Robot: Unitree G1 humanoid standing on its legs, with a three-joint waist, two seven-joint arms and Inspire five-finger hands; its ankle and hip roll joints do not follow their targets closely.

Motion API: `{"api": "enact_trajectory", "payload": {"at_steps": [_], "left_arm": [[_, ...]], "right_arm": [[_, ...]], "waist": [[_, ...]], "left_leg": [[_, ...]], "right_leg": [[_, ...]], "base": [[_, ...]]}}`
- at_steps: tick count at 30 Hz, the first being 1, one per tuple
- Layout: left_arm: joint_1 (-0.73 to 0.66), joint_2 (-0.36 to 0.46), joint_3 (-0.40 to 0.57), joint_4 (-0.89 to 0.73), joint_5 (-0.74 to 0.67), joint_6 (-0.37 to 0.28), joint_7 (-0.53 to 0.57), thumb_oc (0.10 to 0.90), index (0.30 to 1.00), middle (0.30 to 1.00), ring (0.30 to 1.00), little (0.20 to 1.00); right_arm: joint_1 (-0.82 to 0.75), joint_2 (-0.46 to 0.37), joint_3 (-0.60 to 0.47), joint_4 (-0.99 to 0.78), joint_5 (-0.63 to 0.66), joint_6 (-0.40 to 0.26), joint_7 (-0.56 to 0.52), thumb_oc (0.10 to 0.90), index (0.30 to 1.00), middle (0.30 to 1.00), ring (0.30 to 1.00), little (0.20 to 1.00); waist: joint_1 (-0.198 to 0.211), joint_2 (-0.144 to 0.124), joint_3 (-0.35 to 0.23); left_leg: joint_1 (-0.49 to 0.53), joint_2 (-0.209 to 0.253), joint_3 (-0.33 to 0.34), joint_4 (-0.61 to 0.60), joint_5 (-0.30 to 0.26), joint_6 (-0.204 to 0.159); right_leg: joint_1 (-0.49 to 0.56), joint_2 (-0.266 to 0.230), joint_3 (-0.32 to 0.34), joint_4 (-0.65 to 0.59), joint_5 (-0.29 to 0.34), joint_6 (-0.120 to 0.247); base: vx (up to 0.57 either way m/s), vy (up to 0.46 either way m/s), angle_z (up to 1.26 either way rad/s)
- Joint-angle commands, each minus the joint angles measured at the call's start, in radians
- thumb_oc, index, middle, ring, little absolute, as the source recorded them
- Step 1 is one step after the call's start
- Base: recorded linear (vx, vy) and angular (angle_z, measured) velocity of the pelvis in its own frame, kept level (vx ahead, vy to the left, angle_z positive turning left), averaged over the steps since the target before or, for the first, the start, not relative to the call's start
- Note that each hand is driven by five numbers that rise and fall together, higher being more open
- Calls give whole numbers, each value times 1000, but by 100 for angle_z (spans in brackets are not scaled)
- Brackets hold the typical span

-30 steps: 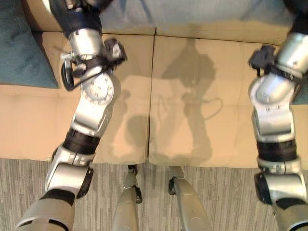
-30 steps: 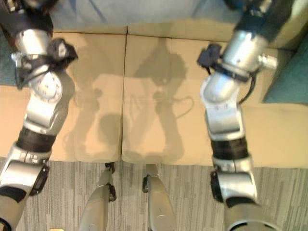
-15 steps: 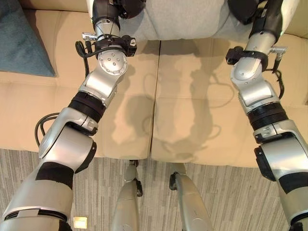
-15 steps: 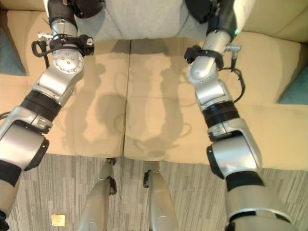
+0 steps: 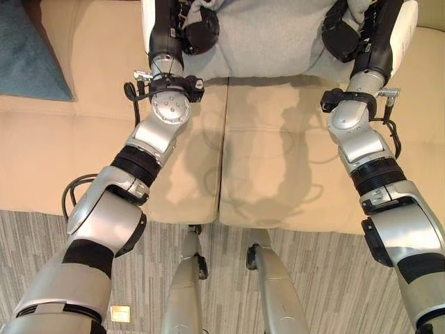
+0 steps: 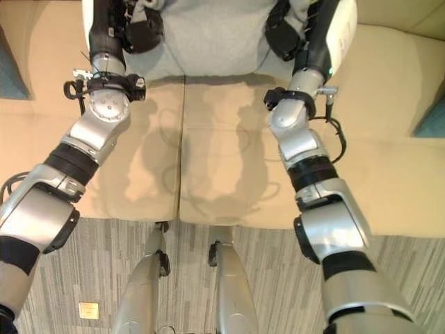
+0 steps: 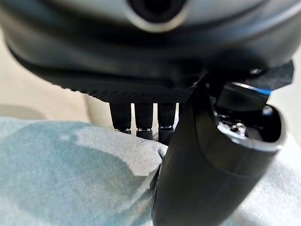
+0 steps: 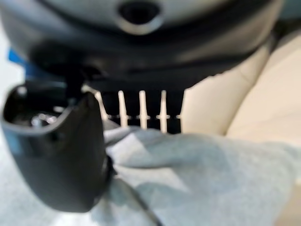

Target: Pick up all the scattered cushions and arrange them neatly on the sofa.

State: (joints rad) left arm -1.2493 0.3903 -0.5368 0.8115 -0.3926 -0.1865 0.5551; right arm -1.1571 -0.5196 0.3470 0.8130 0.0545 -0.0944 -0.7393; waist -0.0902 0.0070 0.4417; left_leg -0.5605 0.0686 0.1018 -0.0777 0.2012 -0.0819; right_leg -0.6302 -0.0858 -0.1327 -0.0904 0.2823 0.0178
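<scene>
Against the beige sofa point(image 5: 278, 174), left hand point(image 5: 199, 29) and right hand point(image 5: 341, 36) apparently pinch the grey cushion point(image 5: 268, 35) between thumbs and fingers.

text: none legible | labels: none | numbers: none | signs: none

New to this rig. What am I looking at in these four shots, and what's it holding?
A two-armed humanoid robot is tidying a beige sofa. The two wide pictures come from its head camera, looking down past its own arms. The two close-ups come from cameras on its wrists, looking along each dark hand. Both hands grip one grey cushion at the sofa's back: the left hand pinches its left edge, the right hand its right edge. In the wrist views the thumb sits on the fabric with the fingers behind it. A teal cushion lies at the sofa's left end, and another teal cushion shows at the right.
</scene>
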Motion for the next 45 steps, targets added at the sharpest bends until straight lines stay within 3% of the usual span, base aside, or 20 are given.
{"api": "enact_trajectory", "payload": {"at_steps": [1, 2, 3, 4, 5, 17, 22, 27, 28, 30, 36, 41, 45], "left_arm": [[-73, -97, -19, -57, 47, -100, -38, 400, 300, 300, 300, 300], [-72, -90, -17, -28, 59, -89, -40, 403, 305, 305, 305, 305], [-76, -83, -18, -11, 66, -84, -42, 706, 759, 759, 759, 759], [-80, -74, -19, 1, 76, -78, -40, 800, 900, 900, 900, 900], [-82, -62, -15, 12, 80, -73, -40, 800, 900, 900, 900, 900], [51, 81, 95, -51, 104, -68, -23, 800, 900, 900, 900, 900], [183, 139, 208, -97, 63, -94, -16, 800, 900, 900, 900, 900], [416, 195, 312, -231, 81, -112, -54, 800, 900, 900, 900, 900], [537, 200, 340, -293, 116, -108, -84, 800, 900, 900, 900, 900], [606, 199, 358, -327, 135, -104, -98, 800, 900, 900, 900, 900], [1055, 99, 478, -459, 154, -99, -203, 800, 900, 900, 900, 900], [1273, 89, 506, -455, 205, -74, -271, 800, 900, 900, 900, 900], [1345, 37, 495, -332, 231, -43, -290, 800, 900, 900, 900, 900]], "right_arm": [[-45, 75, 38, -4, -18, -72, 13, 400, 300, 300, 300, 300], [-38, 84, 44, 21, 1, -79, 33, 420, 331, 331, 331, 331], [-42, 86, 50, 34, 14, -83, 47, 585, 578, 578, 578, 578], [-44, 86, 58, 40, 22, -86, 64, 690, 735, 735, 735, 735], [-46, 85, 66, 43, 30, -89, 78, 800, 900, 900, 900, 900], [93, 51, -9, -124, -13, -111, 97, 800, 900, 900, 900, 900], [209, -12, -91, -195, -47, -118, 102, 800, 900, 900, 900, 900], [446, -67, -243, -291, -50, -133, 120, 800, 900, 900, 900, 900], [578, -59, -300, -321, -49, -135, 147, 800, 900, 900, 900, 900], [649, -50, -327, -341, -53, -136, 161, 800, 900, 900, 900, 900], [1021, 23, -420, -367, -93, -115, 249, 800, 900, 900, 900, 900], [1181, 53, -392, -356, -142, -100, 337, 800, 900, 900, 900, 900], [1226, 88, -332, -303, -156, -102, 392, 800, 900, 900, 900, 900]], "waist": [[-24, 20, -120], [-25, 20, -116], [-26, 20, -115], [-27, 19, -113], [-27, 18, -112], [-25, 17, -133], [-22, 12, -155], [-23, 6, -182], [-26, -1, -199], [-26, -4, -211], [-28, -40, -259], [-22, -45, -287], [-16, -43, -309]], "left_leg": [[6, 27, 18, -10, -71, -60], [4, 28, 18, -10, -70, -60], [1, 29, 18, -10, -70, -60], [-1, 29, 18, -10, -69, -60], [-3, 29, 17, -10, -68, -61], [13, 31, 14, -10, -71, -62], [27, 31, 15, -10, -78, -63], [53, 31, 11, -10, -89, -63], [75, 33, 13, -10, -98, -61], [89, 35, 15, -10, -104, -60], [231, 42, 22, -10, -140, -50], [343, 34, 25, -10, -164, -33], [421, 27, 32, -10, -178, -21]], "right_leg": [[0, -18, 8, 13, -127, 147], [-4, -18, 8, 12, -125, 147], [-7, -18, 9, 12, -124, 147], [-9, -18, 9, 12, -121, 148], [-10, -19, 8, 11, -120, 148], [5, -17, 0, 10, -123, 147], [22, -16, -6, 9, -127, 147], [54, -15, -14, 8, -137, 145], [82, -17, -21, 7, -143, 146], [97, -19, -23, 6, -146, 146], [255, -23, -42, 3, -179, 145], [368, -16, -46, 3, -205, 145], [442, -10, -42, 10, -225, 140]], "base": [[0, 0, 0], [0, 0, 0], [0, 0, 0], [0, 0, 0], [0, 0, 0], [2, 1, 0], [7, 4, 0], [46, 13, 1], [97, 5, 6], [69, 9, 11], [113, -1, 9], [96, 36, 2], [50, 36, 2]]}}
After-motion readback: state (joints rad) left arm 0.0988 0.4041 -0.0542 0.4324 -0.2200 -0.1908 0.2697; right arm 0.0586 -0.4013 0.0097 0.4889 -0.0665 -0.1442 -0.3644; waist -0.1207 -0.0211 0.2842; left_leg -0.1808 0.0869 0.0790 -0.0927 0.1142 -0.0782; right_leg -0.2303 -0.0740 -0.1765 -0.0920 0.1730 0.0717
